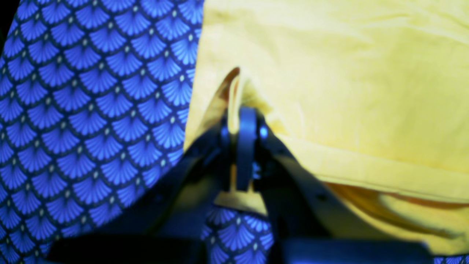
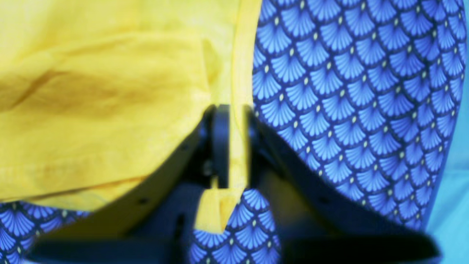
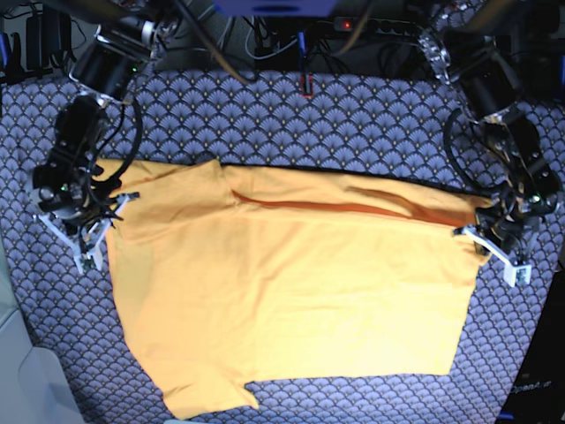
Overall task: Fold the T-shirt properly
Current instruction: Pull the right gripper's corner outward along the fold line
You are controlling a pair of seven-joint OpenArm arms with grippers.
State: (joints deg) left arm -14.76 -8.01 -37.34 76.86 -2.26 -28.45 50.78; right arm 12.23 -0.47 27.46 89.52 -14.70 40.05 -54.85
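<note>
Yellow-orange cloth is filling most of the near part of the table: it is the T-shirt [image 3: 282,291], lying spread out and mostly flat on the blue tablecloth [image 3: 291,115] with its little fan shapes. One sleeve is poking out at the near left corner of the shirt. The near edge is lying close to the near edge of the table.

Farther back, a fold is running across the shirt from left to right, showing as a darker orange line. The far edge of the shirt is lying straight across the table.

At the right end of that far edge, the left gripper [image 3: 494,240] is pinching a corner of the shirt. In the left wrist view, the left gripper [image 1: 242,124] is clamped tight on a thin bit of yellow cloth, which is lifting up into a small peak.

At the left end, the right gripper [image 3: 93,231] is sitting at the shirt's other corner. In the right wrist view, a strip of the shirt's hem is passing between the fingers of the right gripper [image 2: 231,121], and they are standing slightly apart.

Behind everything, at the far side of the table, dark cables [image 3: 265,35] are lying in a heap.
</note>
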